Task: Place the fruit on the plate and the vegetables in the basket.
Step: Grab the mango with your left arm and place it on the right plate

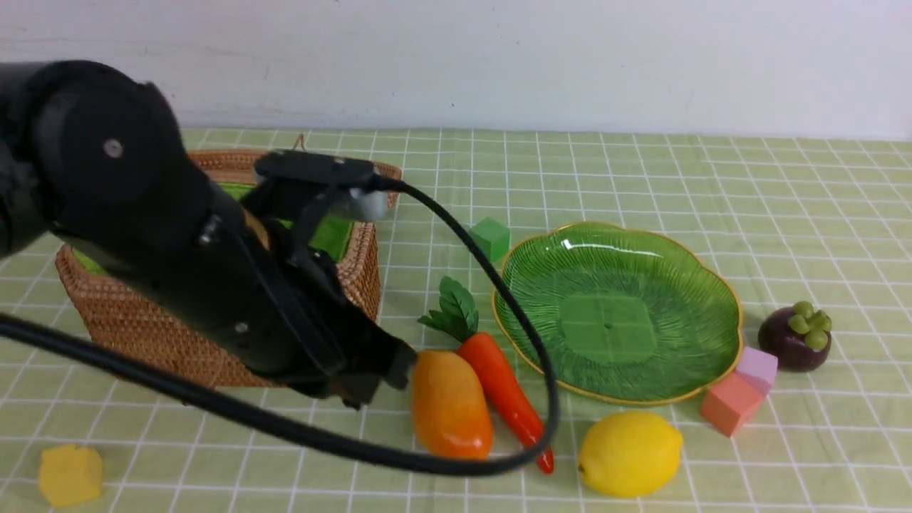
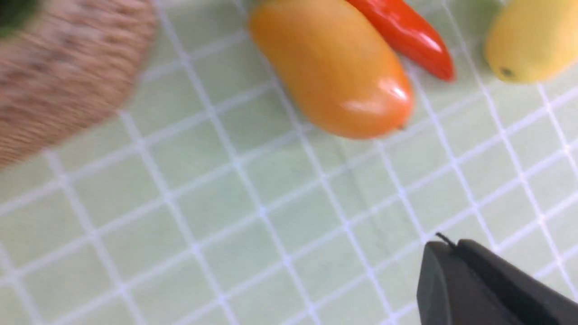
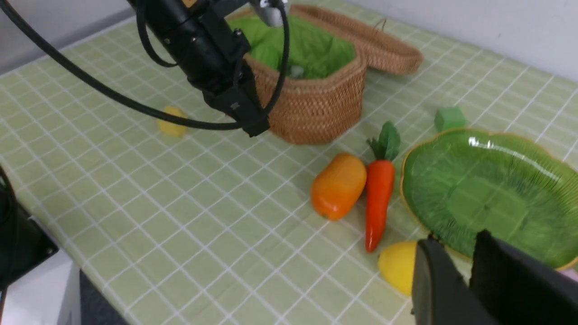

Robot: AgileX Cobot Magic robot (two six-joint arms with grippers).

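nearest the robot, a soft-edged yellow foam block (image 1: 68,474) sits alone on the pale green tablecloth (image 1: 784,214) with its white grid lines. beside it along the near edge lies the lemon (image 1: 630,452), plump, matte and dimpled, with a small nub at one end. a little further in, the mango (image 1: 450,405) lies glossy and oblong, shading from yellow to deep orange, with the carrot (image 1: 502,385) just beside it, smooth, tapered and orange-red, its dark veined leaves pointing away. the left gripper (image 1: 400,369) hangs well above the table, to the left of the mango, its dull black fingers pressed together and pinching nothing, and a thick black cable (image 1: 285,427) loops in front of the fruit. the right gripper (image 3: 457,241) is held high, pointing toward the lemon and the near rim of the plate, its flat black fingers slightly parted with nothing between them. a coral block (image 1: 730,402) and a lilac block (image 1: 757,367) rest against the plate (image 1: 684,285), a wide shallow dish of translucent green glass, ribbed like a leaf, with a scalloped gold rim and nothing on it. the mangosteen (image 1: 796,336), round, dark purple and green-capped, sits just past those blocks. a green block (image 1: 490,239) stands behind the plate. the basket (image 1: 121,320), angular and tightly woven in brown wicker, stands open on the left with a crumpled bright green lining (image 1: 335,235), its lid (image 3: 384,45) tipped back behind it.
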